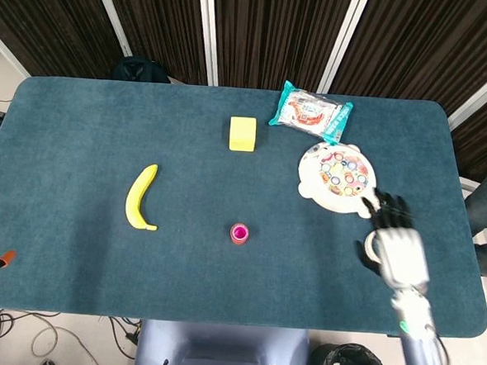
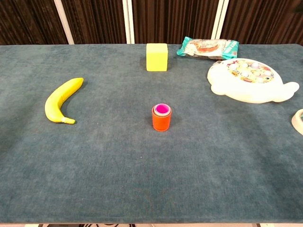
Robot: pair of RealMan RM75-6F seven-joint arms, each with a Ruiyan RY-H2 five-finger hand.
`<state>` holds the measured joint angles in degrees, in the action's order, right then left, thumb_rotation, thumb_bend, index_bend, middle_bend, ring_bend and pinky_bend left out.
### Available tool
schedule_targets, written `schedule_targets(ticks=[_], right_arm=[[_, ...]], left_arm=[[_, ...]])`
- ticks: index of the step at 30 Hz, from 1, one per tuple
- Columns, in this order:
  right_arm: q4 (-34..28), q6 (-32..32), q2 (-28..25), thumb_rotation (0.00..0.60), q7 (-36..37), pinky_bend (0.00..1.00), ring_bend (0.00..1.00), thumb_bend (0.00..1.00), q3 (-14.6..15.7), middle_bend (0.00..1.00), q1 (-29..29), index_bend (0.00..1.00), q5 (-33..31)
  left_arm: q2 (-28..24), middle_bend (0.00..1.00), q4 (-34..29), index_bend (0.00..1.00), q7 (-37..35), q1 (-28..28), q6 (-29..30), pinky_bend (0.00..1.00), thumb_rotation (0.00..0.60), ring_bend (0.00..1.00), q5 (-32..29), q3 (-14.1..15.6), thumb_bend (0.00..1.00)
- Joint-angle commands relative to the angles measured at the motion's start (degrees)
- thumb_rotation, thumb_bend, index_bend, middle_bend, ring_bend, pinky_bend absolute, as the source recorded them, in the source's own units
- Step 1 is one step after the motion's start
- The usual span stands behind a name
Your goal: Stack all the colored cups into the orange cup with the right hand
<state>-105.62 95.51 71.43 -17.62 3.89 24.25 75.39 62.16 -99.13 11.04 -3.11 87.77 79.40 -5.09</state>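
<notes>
We judge the stacking finished: the orange cup [image 2: 161,120] stands mid-table with the pink cup [image 2: 162,109] nested inside, our right hand [image 1: 398,246] empty, fingers spread, well apart.

1. Table [image 1: 82,123] with dark teal felt-like top, rounded corners.
2. Back wall: dark brown pleated curtains [image 1: 269,27] split by white vertical strips [image 1: 207,31].
3. Pale floor at the near edge, tangled cables [image 1: 19,334] lying on it.
4. Even light, soft shadows.
</notes>
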Motion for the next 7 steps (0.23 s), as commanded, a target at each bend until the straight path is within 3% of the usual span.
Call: schedule_targets(ticks=[1,7], right_arm=[[5.89,6.74,0.02,0.600,2.29,0.01,0.01,0.44,5.85,0.00,-8.09,0.12,6.95],[10.56,6.41,1.71,0.600,1.05,0.00,0.01,0.44,7.18,0.00,-10.96,0.12,9.61]], left_arm=[[0.25,0.00,0.16,0.00,0.20,-0.11,-0.25,0.04,0.600,0.00,0.15,0.17,0.00],[0.46,0.00,0.77,0.00,-0.24,-0.32,-0.70,0.04,0.600,0.00,-0.38,-0.07,0.00]])
